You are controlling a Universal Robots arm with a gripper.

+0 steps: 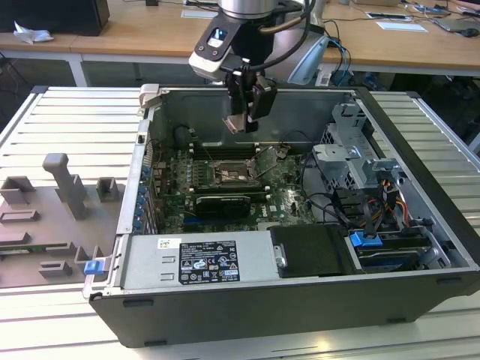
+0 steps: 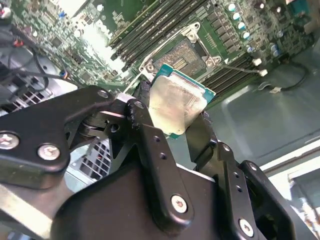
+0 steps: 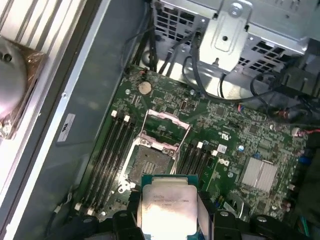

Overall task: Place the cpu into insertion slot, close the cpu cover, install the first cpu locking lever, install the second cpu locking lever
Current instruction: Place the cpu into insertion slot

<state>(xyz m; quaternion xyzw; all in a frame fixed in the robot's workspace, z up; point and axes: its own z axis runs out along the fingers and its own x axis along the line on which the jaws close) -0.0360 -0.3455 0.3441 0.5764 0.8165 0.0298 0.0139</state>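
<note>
Tool (image 2: 173, 108) grips the cpu (image 2: 178, 101) above the insertion slot (image 2: 182, 55).

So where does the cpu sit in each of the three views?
Exterior view: the cpu hangs in the gripper above the motherboard.
Second wrist view: cpu clamped in the gripper, just short of the insertion slot.
First wrist view: cpu in the gripper, beside the insertion slot.
Shared landmark: the insertion slot, open and empty, flanked by memory slots.
</note>
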